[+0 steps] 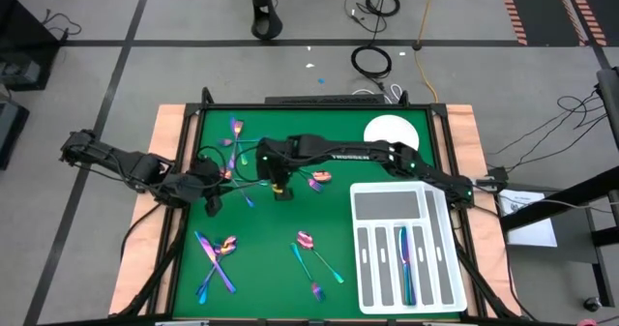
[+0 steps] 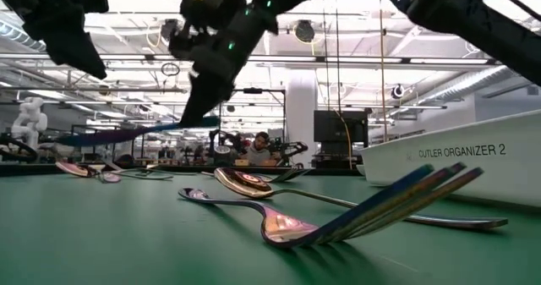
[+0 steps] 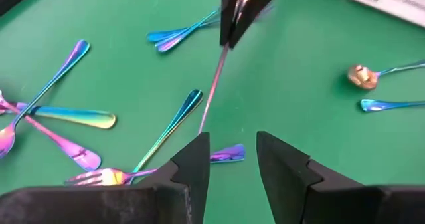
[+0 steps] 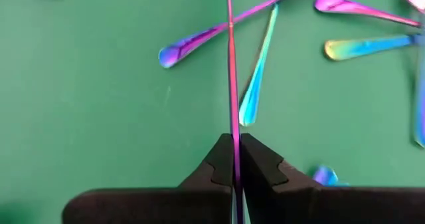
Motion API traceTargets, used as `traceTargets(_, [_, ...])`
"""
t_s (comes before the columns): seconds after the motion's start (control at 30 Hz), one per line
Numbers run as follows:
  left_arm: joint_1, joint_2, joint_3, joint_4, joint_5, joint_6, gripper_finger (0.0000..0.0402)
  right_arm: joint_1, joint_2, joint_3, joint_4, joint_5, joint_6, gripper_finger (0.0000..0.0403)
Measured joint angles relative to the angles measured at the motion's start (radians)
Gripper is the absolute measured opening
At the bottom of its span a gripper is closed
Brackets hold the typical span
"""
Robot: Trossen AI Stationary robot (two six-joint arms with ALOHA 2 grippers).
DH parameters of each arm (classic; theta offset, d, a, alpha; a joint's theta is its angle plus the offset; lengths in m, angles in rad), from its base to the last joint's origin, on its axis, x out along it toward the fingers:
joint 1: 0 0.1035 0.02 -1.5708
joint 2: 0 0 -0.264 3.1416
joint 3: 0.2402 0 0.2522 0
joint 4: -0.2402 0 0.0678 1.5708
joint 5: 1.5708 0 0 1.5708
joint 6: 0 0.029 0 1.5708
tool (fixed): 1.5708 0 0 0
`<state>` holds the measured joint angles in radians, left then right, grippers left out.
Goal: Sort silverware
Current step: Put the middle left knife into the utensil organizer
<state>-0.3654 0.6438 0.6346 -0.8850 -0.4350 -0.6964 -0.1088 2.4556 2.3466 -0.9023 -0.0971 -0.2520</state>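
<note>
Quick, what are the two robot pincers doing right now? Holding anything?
Left pincer: open, holding nothing, well above the green mat.
Right pincer: shut on a thin piece of silverware, lifted off the mat.

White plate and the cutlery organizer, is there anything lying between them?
No. In the high view, no cutlery shows between the white plate and the cutlery organizer; the right arm passes across that gap.

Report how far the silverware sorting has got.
Done: a couple of pieces lie in the white organizer tray. In hand: the right claw is shut on a slim utensil, lifted off the mat. The left claw hovers open near the pile at the mat's left. Left: most of the silverware, including the crossed pieces and spoons on the green mat.
</note>
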Motion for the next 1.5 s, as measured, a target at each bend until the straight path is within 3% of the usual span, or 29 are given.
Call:
traceTargets(0.13, [-0.038, -0.023, 0.000, 0.029, -0.032, 0.007, 0.0125, 0.001, -0.077, -0.029, -0.092, 0.070, 0.018, 0.0000])
traceTargets(0.27, [-0.101, -0.040, 0.000, 0.045, -0.102, 0.003, 0.0125, 0.003, -0.200, -0.187, -0.061, 0.147, 0.062, 0.0000])
traceTargets(0.57, [-0.240, -0.041, -0.008, 0.184, -0.292, 0.048, 0.0125, 0.063, -0.694, -0.910, 0.371, 0.313, 0.338, 0.0000])
traceTargets(0.77, [-0.280, -0.039, -0.074, 0.451, -0.412, 0.199, 0.0125, 0.218, -0.958, -1.231, 0.417, 0.584, 0.713, 0.0000])
traceTargets(0.9, [-0.278, -0.030, -0.139, 0.646, -0.464, 0.312, 0.0125, 0.363, -1.045, -1.294, 0.287, 0.701, 1.039, 0.0000])
traceTargets(1.0, [-0.261, -0.028, -0.168, 0.730, -0.483, 0.365, 0.0125, 0.462, -1.060, -1.296, 0.176, 0.723, 1.297, 0.0000])
traceTargets(1.27, [-0.243, -0.022, -0.187, 0.747, -0.475, 0.362, 0.0125, 0.674, -1.017, -1.296, -0.059, 0.717, 1.850, 0.0000])
traceTargets(1.5, [-0.242, -0.025, -0.188, 0.789, -0.485, 0.413, 0.0125, 0.840, -0.970, -1.295, -0.087, 0.726, 2.152, 0.0000])
